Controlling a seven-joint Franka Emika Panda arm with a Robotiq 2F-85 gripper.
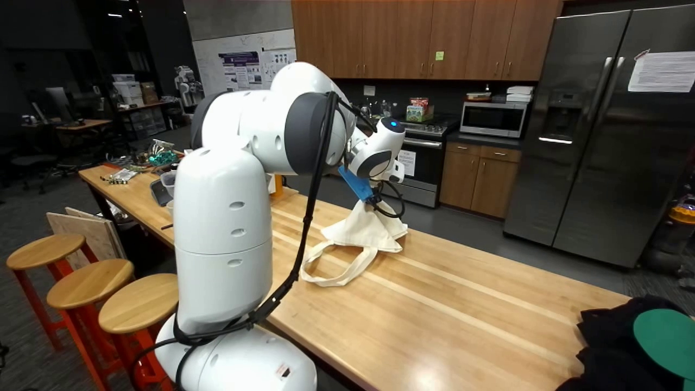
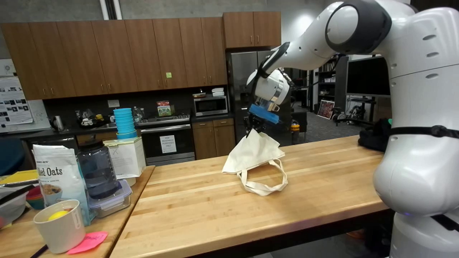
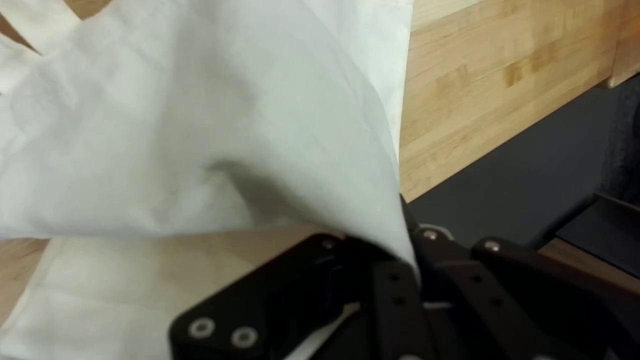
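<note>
A cream cloth tote bag point(image 1: 362, 227) hangs partly lifted over the wooden table. Its upper part is pulled to a peak, and my gripper point(image 1: 374, 202) is shut on that cloth. In an exterior view the bag point(image 2: 254, 152) drapes down from the gripper point(image 2: 252, 129), its lower edge resting on the tabletop. The bag's strap point(image 2: 264, 188) lies looped on the wood. The wrist view has the bag's cloth point(image 3: 225, 120) filling the upper left, running in between the dark jaws of the gripper point(image 3: 395, 245). Folds of cloth hide the fingertips there.
The wooden table point(image 2: 200, 211) carries a black item with a green disc point(image 1: 665, 339) at one end. On an adjoining surface stand an oats bag point(image 2: 59, 179), a dark jar point(image 2: 97, 172), a white box point(image 2: 126, 157) and a cup point(image 2: 64, 229). Stools point(image 1: 138, 304) line one side.
</note>
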